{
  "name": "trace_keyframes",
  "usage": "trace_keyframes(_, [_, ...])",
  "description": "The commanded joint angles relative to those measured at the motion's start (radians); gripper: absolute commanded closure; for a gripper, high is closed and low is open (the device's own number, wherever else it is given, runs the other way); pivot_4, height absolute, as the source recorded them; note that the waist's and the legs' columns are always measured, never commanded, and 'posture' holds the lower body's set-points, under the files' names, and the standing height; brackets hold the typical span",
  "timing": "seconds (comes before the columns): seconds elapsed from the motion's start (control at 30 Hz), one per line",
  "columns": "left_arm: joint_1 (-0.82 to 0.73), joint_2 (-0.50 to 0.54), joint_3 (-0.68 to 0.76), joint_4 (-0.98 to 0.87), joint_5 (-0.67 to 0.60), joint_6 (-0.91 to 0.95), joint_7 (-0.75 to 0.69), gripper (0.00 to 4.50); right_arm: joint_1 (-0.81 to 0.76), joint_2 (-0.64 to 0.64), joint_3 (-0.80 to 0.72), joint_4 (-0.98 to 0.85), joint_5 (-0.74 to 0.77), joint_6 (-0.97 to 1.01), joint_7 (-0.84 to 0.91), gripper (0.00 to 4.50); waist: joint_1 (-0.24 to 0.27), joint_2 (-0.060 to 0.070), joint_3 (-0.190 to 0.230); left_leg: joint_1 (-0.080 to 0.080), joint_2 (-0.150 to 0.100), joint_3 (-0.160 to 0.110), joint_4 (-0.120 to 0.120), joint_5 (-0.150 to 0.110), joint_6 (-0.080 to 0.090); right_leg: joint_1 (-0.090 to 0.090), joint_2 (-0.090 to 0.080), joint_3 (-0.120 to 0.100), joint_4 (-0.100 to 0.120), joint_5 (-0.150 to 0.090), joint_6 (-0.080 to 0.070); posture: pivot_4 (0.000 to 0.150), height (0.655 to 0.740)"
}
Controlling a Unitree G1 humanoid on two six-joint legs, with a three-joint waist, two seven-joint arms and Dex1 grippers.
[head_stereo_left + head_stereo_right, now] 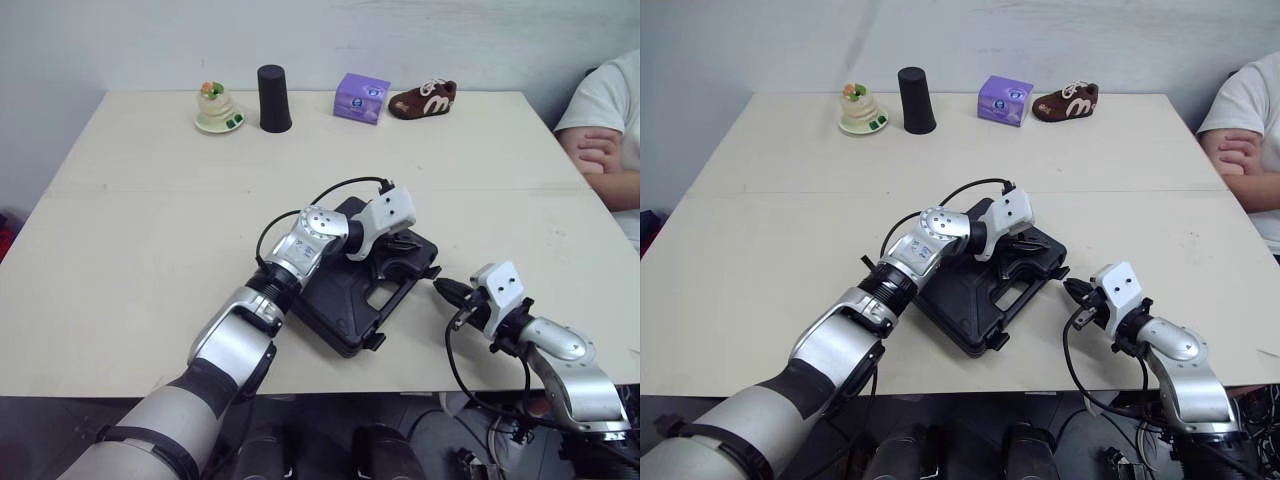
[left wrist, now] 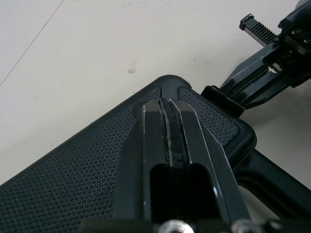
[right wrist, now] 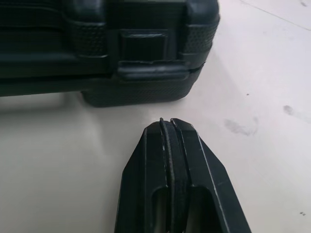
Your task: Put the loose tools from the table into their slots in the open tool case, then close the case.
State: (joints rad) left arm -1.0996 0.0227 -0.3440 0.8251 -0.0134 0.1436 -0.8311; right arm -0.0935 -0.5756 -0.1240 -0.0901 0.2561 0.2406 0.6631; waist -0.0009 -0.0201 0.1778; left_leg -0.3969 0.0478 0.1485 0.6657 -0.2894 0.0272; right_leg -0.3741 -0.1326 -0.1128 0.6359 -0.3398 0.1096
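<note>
The black tool case (image 1: 340, 305) lies with its lid down on the beige table (image 1: 150, 230), near the front edge. My left gripper (image 2: 170, 103) is shut, its tip resting on the textured lid (image 2: 73, 170) near a corner, with nothing between the fingers. My right gripper (image 3: 169, 124) is also shut and empty. It hovers just above the table, a short way from the case's side latch (image 3: 150, 68), pointing at it. From the head, the right gripper (image 1: 447, 290) sits just right of the case. No loose tools are visible on the table.
Along the table's far edge stand a small cake-like toy (image 1: 217, 108), a black cup (image 1: 273, 98), a purple box (image 1: 361, 97) and a brown shoe (image 1: 423, 99). A person (image 1: 605, 130) sits at the right edge with folded arms.
</note>
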Motion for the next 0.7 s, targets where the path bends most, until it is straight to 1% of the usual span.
trace_keyframes(0.03, [0.084, 0.015, -0.045, 0.075, 0.08, 0.101, 0.023, 4.49, -0.049, 0.011, 0.012, 0.017, -0.004, -0.009, 0.0, 4.5, 0.0, 0.0, -0.002, 0.001, 0.0, 0.0, 0.0, 0.0, 0.0, 0.001, 0.0, 0.0, 0.0, 0.0, 0.0, 0.15, 0.74])
trace_keyframes(0.33, [0.096, 0.005, -0.066, 0.062, 0.091, 0.157, 0.002, 4.49, -0.124, 0.03, 0.046, 0.011, 0.009, 0.012, 0.023, 4.5, -0.005, -0.001, -0.007, 0.006, 0.001, 0.001, -0.001, -0.001, -0.001, 0.005, 0.0, 0.001, 0.0, 0.0, 0.0, 0.15, 0.74])
trace_keyframes(0.53, [0.119, 0.008, -0.084, 0.05, 0.108, 0.18, -0.001, 4.49, -0.121, 0.019, 0.044, -0.089, 0.045, 0.082, 0.06, 4.5, -0.009, -0.003, -0.012, 0.007, 0.002, 0.001, -0.002, -0.002, -0.001, 0.005, -0.001, 0.003, -0.001, -0.001, -0.001, 0.15, 0.74])
trace_keyframes(0.7, [0.134, 0.015, -0.087, 0.041, 0.116, 0.181, -0.001, 4.49, -0.112, -0.013, 0.028, -0.135, 0.061, 0.135, 0.091, 4.5, -0.013, -0.003, -0.013, 0.007, 0.003, 0.001, -0.002, -0.003, -0.002, 0.006, -0.001, 0.004, -0.002, -0.001, -0.002, 0.15, 0.74])
